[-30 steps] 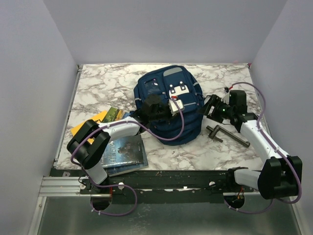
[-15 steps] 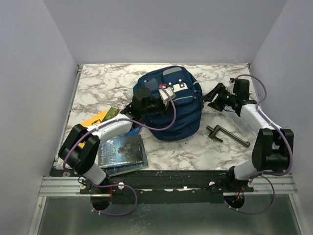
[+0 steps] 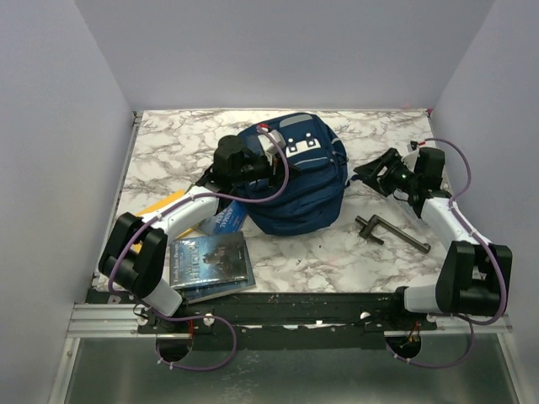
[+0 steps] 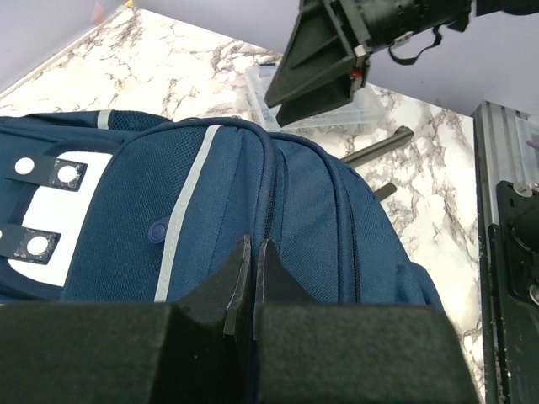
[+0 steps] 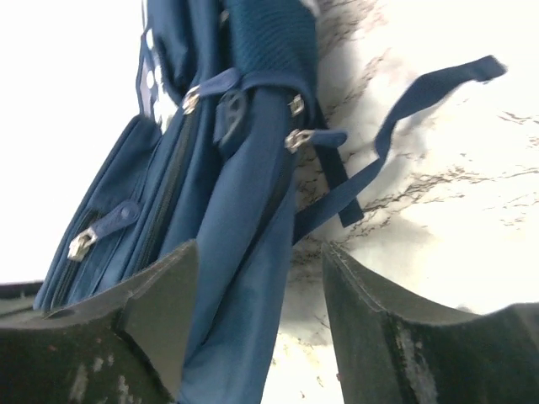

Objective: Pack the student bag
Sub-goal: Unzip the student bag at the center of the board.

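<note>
**Backpack mid-worktop, left gripper closed, right gripper open**

Near the left front corner of the marble-patterned worktop you have a dark-covered book, with a yellow book behind it. Your left gripper is over the navy blue fabric backpack, which has grey stripes. Its fingers are pressed together at a zip seam, and you can't tell if anything is pinched. The backpack lies around the worktop's centre. To its right, toward the front edge, is a black T-shaped metal tool. Your right gripper, near the right edge, has its jaws spread wide and faces the backpack's side.
</note>
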`<state>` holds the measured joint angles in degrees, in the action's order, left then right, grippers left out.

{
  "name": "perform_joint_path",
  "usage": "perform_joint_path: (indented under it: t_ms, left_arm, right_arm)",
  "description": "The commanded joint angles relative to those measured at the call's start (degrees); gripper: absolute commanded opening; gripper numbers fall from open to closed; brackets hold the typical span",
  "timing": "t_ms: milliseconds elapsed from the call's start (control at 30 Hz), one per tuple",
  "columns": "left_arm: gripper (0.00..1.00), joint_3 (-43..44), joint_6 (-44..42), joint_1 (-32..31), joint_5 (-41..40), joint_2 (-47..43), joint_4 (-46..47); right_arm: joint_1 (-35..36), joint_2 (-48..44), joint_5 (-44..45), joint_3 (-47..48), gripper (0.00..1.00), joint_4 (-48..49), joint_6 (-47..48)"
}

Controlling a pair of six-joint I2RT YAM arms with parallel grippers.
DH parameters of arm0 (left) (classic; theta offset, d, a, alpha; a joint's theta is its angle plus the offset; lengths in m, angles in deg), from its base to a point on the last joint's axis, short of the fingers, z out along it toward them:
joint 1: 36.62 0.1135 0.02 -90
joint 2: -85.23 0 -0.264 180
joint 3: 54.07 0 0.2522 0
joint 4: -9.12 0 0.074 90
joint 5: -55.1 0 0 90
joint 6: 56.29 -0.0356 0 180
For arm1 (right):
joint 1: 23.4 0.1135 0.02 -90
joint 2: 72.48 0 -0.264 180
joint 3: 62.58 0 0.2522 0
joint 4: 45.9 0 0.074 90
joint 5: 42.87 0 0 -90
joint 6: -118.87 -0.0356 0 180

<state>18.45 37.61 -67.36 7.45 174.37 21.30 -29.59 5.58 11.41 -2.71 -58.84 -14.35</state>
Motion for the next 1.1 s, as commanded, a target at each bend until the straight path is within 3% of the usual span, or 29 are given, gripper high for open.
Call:
perform_joint_path:
  t_ms: [0,167,267,333,433,633,800,867,1067]
  left_arm:
    - [0.0,4.1,3.2,0.8,4.8,-3.1,6.7]
    - [0.0,5.0,2.9,2.2,8.7,-2.7,6.7]
    - [0.0,6.8,3.2,4.4,13.6,-1.8,6.8]
    - [0.0,8.6,4.1,5.7,16.3,-0.6,6.8]
    - [0.0,10.9,4.9,6.9,19.9,0.7,6.8]
    - [0.0,13.6,6.5,7.3,21.1,3.0,6.8]
    - [0.0,13.9,6.8,7.5,21.4,3.4,6.9]
    - [0.0,13.8,6.8,7.7,21.4,3.3,6.9]
    - [0.0,14.1,7.2,7.8,22.1,3.8,6.9]
  right_arm:
    - [-1.7,4.3,-2.9,2.4,0.6,4.9,4.4]
    - [-1.7,6.7,4.7,7.0,0.59,0.9,21.6]
    - [-1.8,10.6,-4.6,8.8,0.6,2.0,29.3]
    - [-1.7,15.9,-7.8,14.0,0.58,-5.8,36.7]
    - [-1.7,18.2,-10.1,17.6,0.56,-9.7,50.5]
    - [-1.8,7.0,-15.4,1.9,0.58,11.3,60.3]
    - [-1.8,8.5,-23.4,1.3,0.59,12.6,63.8]
    - [-1.8,10.9,-24.7,2.2,0.54,12.7,65.6]
    - [-1.7,12.8,-26.2,1.3,0.55,18.2,69.5]
